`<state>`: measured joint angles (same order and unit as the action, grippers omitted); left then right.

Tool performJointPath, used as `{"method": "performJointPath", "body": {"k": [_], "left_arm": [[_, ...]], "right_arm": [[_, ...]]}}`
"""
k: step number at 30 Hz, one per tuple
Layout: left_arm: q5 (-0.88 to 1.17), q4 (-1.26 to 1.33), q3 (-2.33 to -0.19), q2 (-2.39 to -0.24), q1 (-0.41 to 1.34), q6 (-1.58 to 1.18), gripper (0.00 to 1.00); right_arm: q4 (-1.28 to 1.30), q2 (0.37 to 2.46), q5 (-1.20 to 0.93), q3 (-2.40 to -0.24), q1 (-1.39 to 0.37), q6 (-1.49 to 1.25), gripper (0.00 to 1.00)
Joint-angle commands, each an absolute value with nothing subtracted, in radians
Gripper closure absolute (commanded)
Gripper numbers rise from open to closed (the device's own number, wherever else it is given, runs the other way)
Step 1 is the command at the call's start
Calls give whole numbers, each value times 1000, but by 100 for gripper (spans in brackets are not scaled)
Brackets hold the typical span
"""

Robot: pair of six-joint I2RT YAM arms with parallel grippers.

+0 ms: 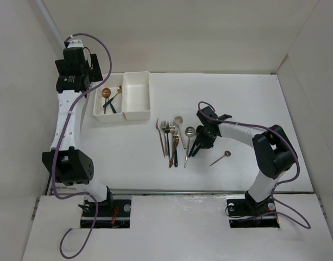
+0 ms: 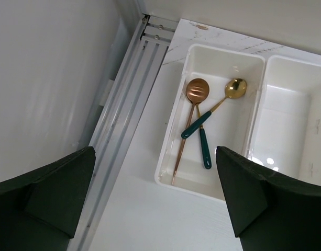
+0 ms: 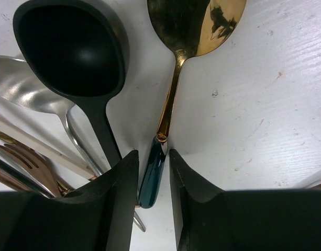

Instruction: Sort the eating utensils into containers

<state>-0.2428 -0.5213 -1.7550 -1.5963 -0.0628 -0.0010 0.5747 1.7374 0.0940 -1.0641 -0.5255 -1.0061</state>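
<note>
Two joined white containers stand at the back left: the left one [image 1: 99, 116] [image 2: 167, 159] holds a copper spoon [image 2: 196, 92] and two green-handled gold utensils [image 2: 235, 89]; the right one [image 1: 137, 113] [image 2: 286, 112] looks empty. My left gripper [image 1: 78, 75] [image 2: 155, 209] hangs open and empty above the table beside the left container. A pile of eating utensils [image 1: 171, 138] lies mid-table. My right gripper [image 1: 194, 148] [image 3: 153, 178] is down on the table at the pile's right edge. Its fingers are part open around the green handle of a gold spoon [image 3: 173, 94].
A black ladle-shaped spoon [image 3: 76, 52], silver and copper forks [image 3: 24, 157] lie just left of my right fingers. One copper spoon [image 1: 220, 158] lies apart, right of the pile. White walls enclose the table on three sides.
</note>
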Motion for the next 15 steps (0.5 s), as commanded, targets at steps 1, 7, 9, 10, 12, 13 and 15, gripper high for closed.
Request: {"method": "performJointPath", "body": {"k": [1, 7, 9, 10, 12, 13, 15], "left_arm": [[-198, -520, -1766, -1563, -64, 3, 0], [-167, -540, -1784, -1554, -64, -8, 0], [-167, -540, -1795, -1545, -64, -8, 0], [-157, -540, -1795, -1545, -64, -8, 0], [-156, -540, -1795, -1526, -64, -8, 0], [-146, -540, -1795, -1526, -64, -8, 0], [-146, -540, -1783, -1516, -64, -8, 0]], "right_arm": [[611, 1781, 125, -1032, -531, -1011, 65], [690, 1807, 181, -1054, -555, -986, 58], [713, 1833, 192, -1063, -580, -986, 58], [722, 1842, 201, -1063, -600, -977, 59], [733, 1853, 201, -1074, -610, -977, 64], [724, 1853, 190, -1059, -611, -977, 76], [709, 1853, 181, -1036, -611, -988, 88]]}}
